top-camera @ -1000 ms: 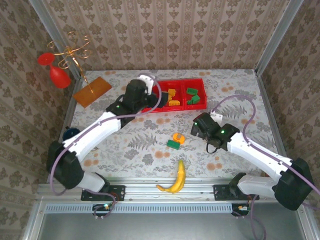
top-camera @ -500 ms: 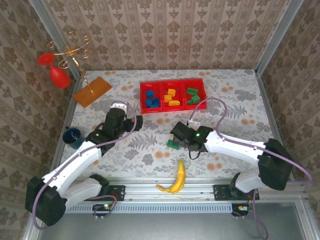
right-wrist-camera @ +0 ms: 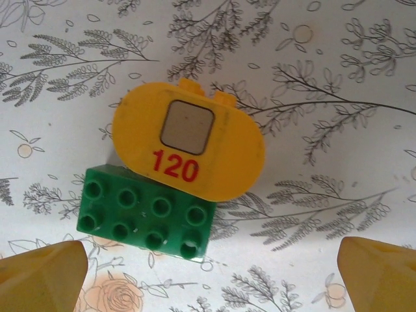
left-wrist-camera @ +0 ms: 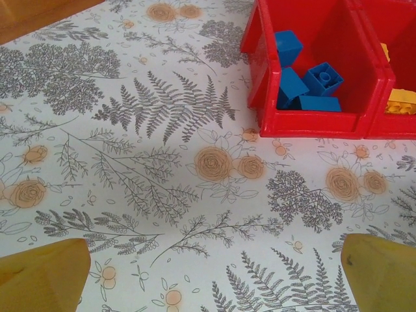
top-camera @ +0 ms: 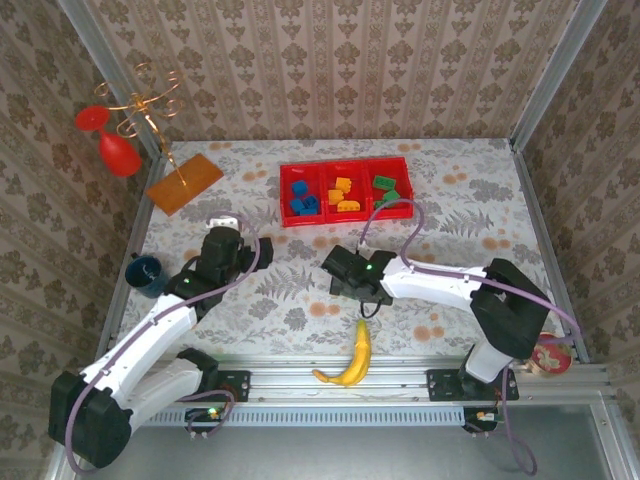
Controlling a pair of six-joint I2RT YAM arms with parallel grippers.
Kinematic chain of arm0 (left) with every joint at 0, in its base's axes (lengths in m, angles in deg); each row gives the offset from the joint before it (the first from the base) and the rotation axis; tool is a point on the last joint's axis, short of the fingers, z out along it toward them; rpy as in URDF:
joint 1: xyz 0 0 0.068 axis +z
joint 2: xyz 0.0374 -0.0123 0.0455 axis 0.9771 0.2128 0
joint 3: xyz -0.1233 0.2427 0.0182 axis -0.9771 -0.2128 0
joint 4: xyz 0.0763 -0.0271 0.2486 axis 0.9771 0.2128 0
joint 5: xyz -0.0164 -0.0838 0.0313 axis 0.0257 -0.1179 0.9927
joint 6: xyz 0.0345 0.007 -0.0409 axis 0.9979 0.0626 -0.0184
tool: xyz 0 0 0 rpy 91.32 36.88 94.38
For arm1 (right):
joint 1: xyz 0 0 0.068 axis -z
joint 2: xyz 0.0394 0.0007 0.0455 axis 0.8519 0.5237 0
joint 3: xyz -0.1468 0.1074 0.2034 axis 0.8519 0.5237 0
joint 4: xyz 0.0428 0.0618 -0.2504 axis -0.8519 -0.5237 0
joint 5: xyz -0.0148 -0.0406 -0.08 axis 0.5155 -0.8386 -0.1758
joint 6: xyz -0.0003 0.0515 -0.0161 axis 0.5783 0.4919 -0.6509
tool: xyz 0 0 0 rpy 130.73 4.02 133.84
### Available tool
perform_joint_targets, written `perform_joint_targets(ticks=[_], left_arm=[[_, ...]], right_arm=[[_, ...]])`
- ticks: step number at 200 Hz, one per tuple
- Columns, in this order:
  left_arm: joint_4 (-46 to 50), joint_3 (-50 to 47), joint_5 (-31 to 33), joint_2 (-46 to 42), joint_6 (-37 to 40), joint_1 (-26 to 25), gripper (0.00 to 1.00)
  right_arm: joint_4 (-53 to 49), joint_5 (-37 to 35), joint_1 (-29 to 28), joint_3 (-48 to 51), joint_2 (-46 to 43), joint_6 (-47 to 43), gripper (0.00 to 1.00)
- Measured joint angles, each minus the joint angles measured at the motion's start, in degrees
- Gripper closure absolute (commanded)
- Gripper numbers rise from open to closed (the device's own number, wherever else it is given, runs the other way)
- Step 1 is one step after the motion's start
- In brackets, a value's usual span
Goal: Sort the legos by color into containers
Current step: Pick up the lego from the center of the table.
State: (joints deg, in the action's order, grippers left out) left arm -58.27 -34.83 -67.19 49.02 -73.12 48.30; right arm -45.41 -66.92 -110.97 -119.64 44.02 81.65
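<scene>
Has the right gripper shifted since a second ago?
Yes. The right gripper has swung left, from in front of the red tray's right compartment to in front of its middle one, over the orange brick and green brick.

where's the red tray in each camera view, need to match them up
top external: the red tray sits at the far middle of the table, long side running across the picture.
left wrist: upper right corner, its end compartment holding the blue bricks.
right wrist: aimed down at a green brick and an orange piece on the cloth.
shared landmark: the fern-and-rose tablecloth.
</scene>
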Motion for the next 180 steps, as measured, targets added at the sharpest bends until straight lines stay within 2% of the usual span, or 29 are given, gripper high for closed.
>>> perform_joint_targets(ticks=[180], left_arm=[[2.21, -1.11, -0.63, -1.73, -1.92, 1.81, 0.00]], right_arm=[[2.49, 0.83, 2.25, -3.78, 6.60, -4.31, 0.00]])
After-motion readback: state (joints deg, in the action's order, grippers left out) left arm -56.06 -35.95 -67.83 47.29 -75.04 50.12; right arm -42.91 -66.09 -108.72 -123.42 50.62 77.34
